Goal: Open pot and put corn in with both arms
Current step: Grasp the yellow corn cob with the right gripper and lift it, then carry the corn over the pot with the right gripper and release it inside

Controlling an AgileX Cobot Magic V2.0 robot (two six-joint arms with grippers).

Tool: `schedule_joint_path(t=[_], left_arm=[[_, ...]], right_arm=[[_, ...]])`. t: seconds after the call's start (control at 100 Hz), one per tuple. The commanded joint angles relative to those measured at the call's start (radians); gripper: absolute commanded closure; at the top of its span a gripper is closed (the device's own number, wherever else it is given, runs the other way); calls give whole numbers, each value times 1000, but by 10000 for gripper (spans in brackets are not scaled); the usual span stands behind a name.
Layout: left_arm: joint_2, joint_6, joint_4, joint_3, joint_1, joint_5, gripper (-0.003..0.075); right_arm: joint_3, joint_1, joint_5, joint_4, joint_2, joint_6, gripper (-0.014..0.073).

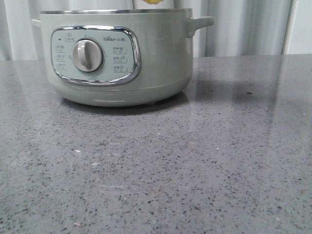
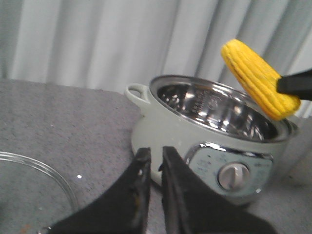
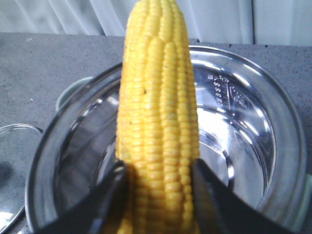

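The pale sage-green pot stands on the grey table, its dial panel facing the front camera. Its lid is off: the steel inside shows in the left wrist view and the right wrist view. My right gripper is shut on the yellow corn and holds it above the open pot. The corn also shows in the left wrist view, with a black fingertip on it, and as a yellow sliver at the top edge of the front view. My left gripper is shut and empty, beside the pot.
A clear glass lid lies on the table beside the pot, also at the edge of the right wrist view. White curtains hang behind the table. The speckled grey tabletop stretches in front of the pot.
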Motion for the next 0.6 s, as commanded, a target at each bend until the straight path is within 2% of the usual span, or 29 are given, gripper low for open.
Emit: schedule_joint_path(t=[0.0, 0.04, 0.09, 0.2, 0.27, 0.49, 0.59], left_arm=[[5, 4, -17, -33, -24, -2, 741], [5, 4, -17, -33, -32, -2, 741], [5, 6, -17, -33, -38, -7, 741], [-21, 14, -17, -33, -41, -15, 741], [-59, 60, -17, -33, -41, -14, 741], [-212, 136, 13, 13, -41, -7, 741], [-241, 136, 20, 53, -41, -7, 741]], right_arm=[[-66, 2, -24, 2, -27, -10, 97], [-75, 2, 6, 2, -29, -10, 24], [-76, 2, 40, -1, -49, -10, -21], [-71, 6, 120, -33, -121, -10, 22], [-43, 17, 139, -78, -204, -10, 133], [216, 61, 142, -185, -600, -11, 650], [361, 61, 129, -208, -777, -11, 660]])
